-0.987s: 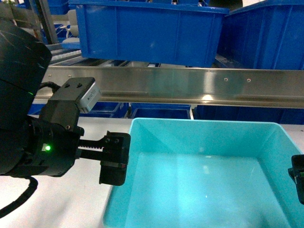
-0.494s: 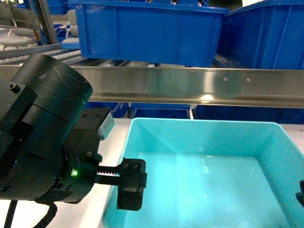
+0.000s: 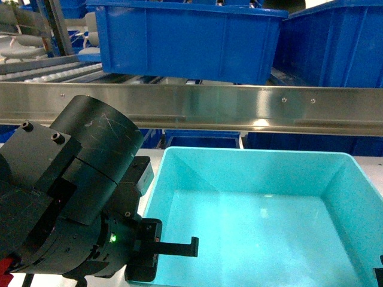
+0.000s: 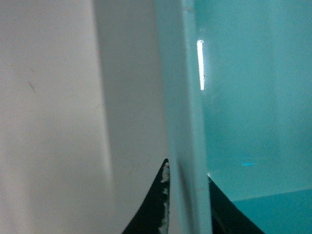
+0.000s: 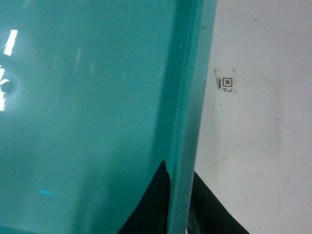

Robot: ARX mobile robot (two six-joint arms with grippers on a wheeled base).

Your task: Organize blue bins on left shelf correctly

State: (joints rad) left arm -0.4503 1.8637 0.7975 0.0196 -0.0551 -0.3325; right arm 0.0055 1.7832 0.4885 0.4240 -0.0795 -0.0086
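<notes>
Nearest, at 7 o'clock in the head view, left gripper (image 3: 157,251) with jaws straddling the left wall of the turquoise tub (image 3: 263,227); at 5 o'clock, right gripper (image 5: 178,207) likewise astride the right wall, one jaw inside, one outside. Whether either pair presses the wall: cannot tell. Risk: an uneven lift, tilting or dropping the tub, or clipping the steel rail (image 3: 239,107) of the left shelf beyond. Tub on the white surface (image 5: 263,126), mouth up, long axis 9-to-3; royal-blue bins (image 3: 185,39) farthest.
</notes>
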